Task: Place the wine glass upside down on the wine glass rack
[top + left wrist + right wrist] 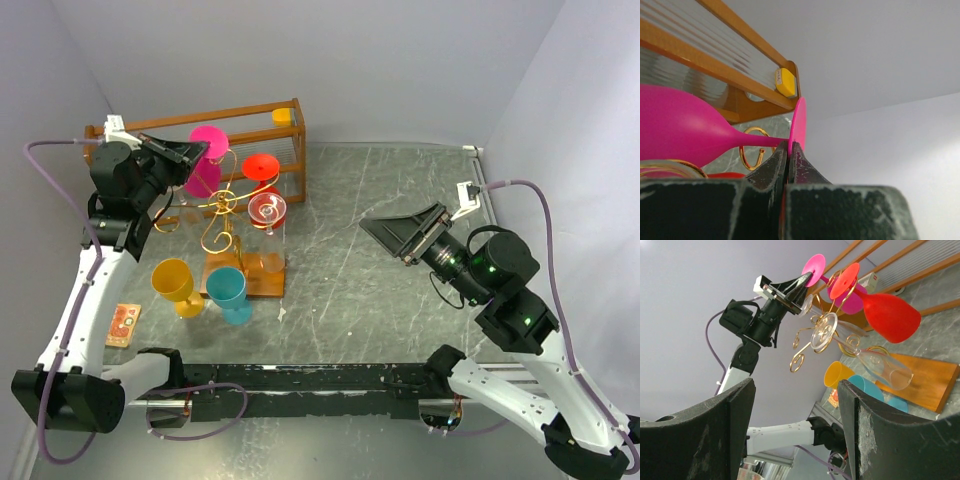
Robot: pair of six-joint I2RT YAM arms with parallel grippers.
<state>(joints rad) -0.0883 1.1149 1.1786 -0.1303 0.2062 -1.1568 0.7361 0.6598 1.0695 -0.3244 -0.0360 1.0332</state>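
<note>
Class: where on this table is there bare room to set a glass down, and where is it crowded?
Bare: the table between the rack and the right gripper, and the back strip right of the crate. Crowded: the left, around the rack, yellow glass and teal glass.

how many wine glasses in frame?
6: pink, foot pinched in left tool; red and two clear hanging on the rack; yellow and teal upright near its base. None seems hidden.

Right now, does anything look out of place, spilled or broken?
Nothing looks spilled or broken. One thing stands out: the left gripper pinches the pink wine glass only by the rim of its foot, beside the gold wire rack, which looks a slim hold.
</note>
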